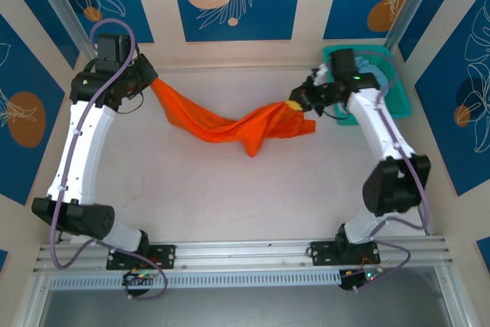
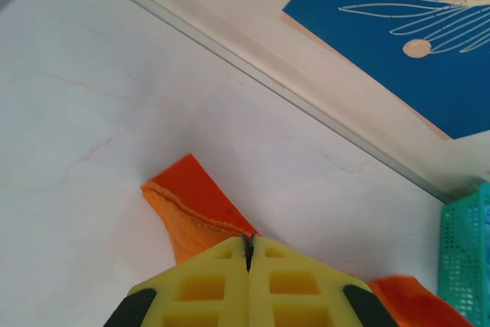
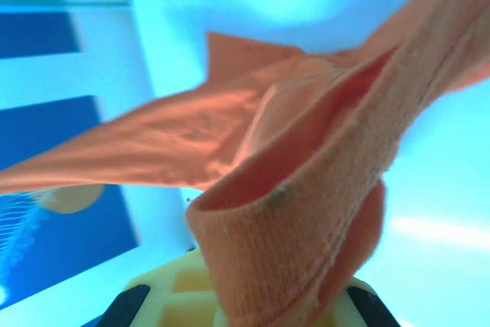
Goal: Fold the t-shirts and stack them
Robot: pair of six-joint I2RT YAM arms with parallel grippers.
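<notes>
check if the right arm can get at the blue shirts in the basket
Probably not yet: the right hand is shut on the orange shirt, stretched across to the left hand. The basket with the blue shirts sits right by that arm, so reach looks fine once it lets go.

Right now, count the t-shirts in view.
2: the orange t-shirt stretched between left hand and right hand; pale blue cloth in the teal basket, partly hidden, possibly more than one shirt.
</notes>
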